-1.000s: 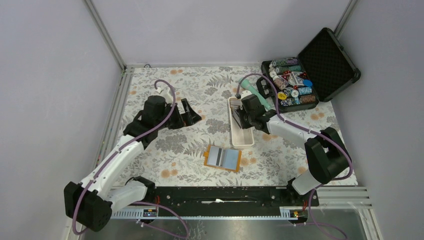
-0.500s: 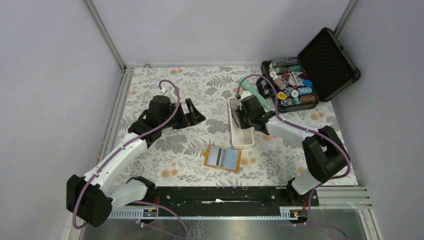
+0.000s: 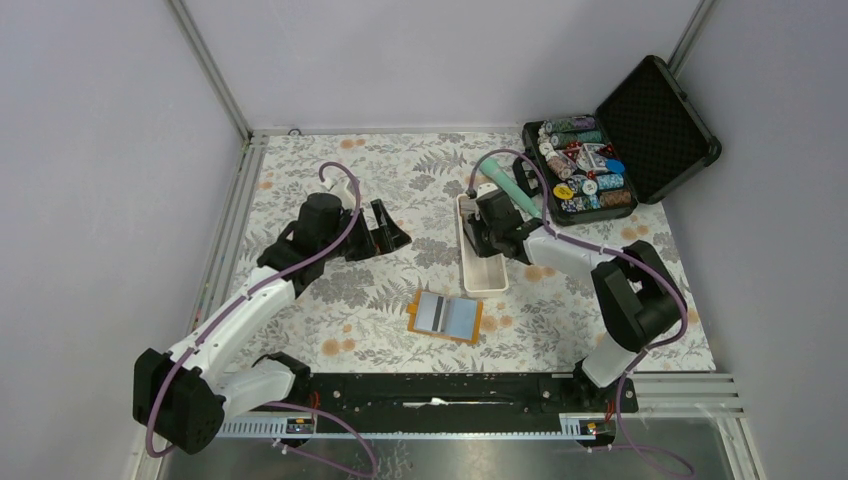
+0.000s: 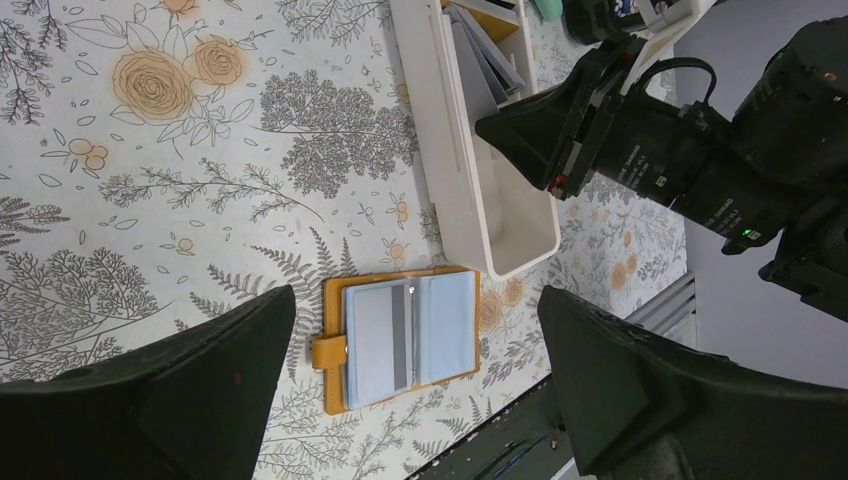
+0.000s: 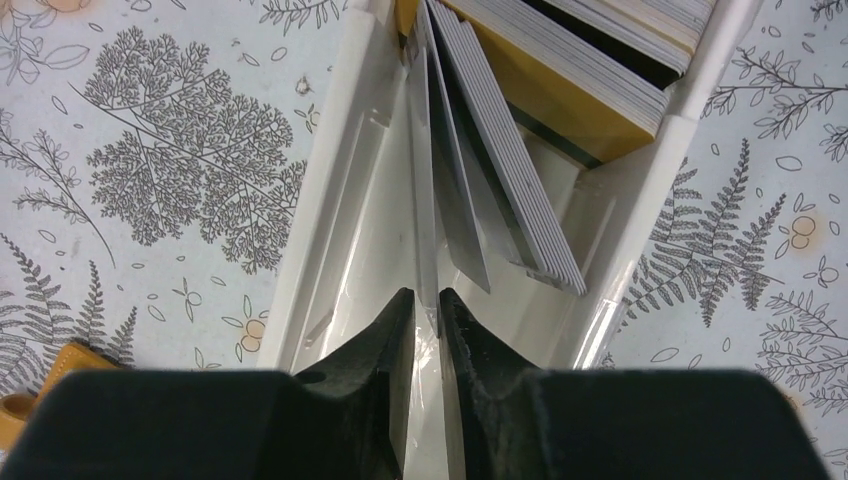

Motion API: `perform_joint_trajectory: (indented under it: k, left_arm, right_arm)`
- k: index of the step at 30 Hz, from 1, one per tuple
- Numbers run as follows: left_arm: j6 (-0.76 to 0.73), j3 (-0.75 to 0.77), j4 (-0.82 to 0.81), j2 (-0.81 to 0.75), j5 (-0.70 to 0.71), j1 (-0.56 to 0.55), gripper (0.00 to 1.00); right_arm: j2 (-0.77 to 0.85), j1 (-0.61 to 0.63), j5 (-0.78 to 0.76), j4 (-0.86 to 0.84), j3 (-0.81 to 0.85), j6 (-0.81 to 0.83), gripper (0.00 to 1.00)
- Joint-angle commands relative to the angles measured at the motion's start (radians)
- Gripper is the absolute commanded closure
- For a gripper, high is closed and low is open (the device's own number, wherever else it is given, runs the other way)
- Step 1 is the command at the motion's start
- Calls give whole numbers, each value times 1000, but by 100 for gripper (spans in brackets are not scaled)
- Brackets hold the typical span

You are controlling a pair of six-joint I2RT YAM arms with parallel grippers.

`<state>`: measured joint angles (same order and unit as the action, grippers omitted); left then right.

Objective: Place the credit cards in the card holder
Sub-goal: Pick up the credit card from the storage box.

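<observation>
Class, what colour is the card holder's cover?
Orange, on the card holder; clearest in the left wrist view.

table [image 3: 400, 180]: white, grey ferns, orange roses
card holder [image 3: 445, 316]: orange, light blue pockets
credit cards [image 5: 505, 170]: grey, tan
tray [image 3: 487, 283]: white

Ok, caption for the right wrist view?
Right gripper, jaws narrowly parted, straddles one thin grey plastic card standing on edge in the long white rectangular tray.

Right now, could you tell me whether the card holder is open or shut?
Open: the card holder lies spread flat, pocket pages up, a striped card showing inside.
</observation>
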<state>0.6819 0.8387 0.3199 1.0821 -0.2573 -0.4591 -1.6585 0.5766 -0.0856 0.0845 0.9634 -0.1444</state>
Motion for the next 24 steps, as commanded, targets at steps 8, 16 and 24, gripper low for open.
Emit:
perform_joint_trajectory:
  k: [8,16,24]
  left_arm:
    - [-5,-13,-59,-8,-6,-4,1]
    - [-6,-19,-59,-8,-9,-4,1]
    - [-6,-42,-60,-5,-1,-4,1]
  right_arm:
    - [-63,11,-19,8,114,33,76]
    - [-109,12,-20,22,164,43,80]
    - [-78,12,-32,49,168,40,98]
